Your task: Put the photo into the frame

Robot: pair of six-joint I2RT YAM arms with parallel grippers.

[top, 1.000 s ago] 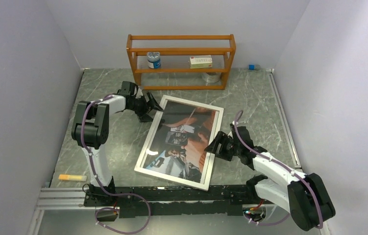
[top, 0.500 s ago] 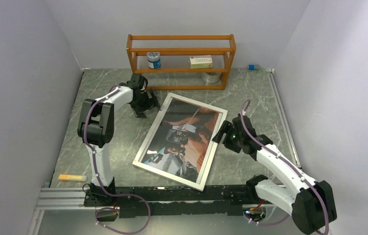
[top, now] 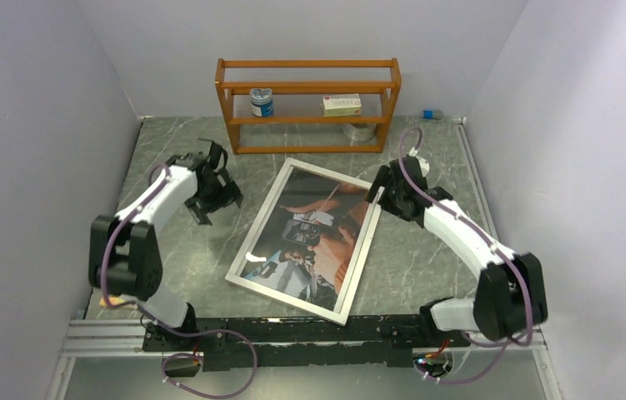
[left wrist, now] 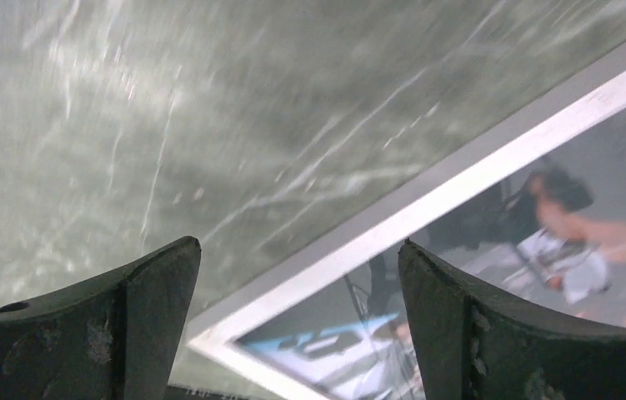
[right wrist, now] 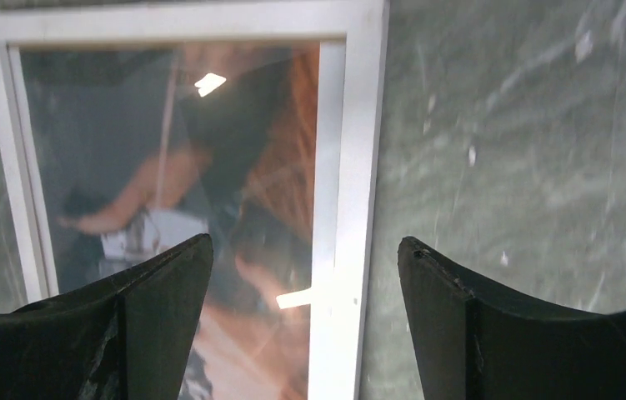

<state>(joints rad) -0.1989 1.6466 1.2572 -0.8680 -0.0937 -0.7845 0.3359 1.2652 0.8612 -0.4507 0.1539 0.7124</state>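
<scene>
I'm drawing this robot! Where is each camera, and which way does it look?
Top external: high behind the robot, looking down; left arm, right arm show.
Left wrist: on left arm, faces down at table; left end effector shows.
Right wrist: on right arm, faces down at frame; right end effector shows.
Shared: all three see the frame.

Frame [top: 287, 301] flat on the grey marbled table [top: 426, 250], one arm on each side

The photo [top: 313, 237] shows through the pane, and the frame lies askew. The left gripper [top: 219, 207], fingers spread, hangs over bare table well clear of the frame's left rim. The right gripper [top: 378, 192] is at the far right corner. An orange shelf rack [top: 309, 83] stands behind.
</scene>
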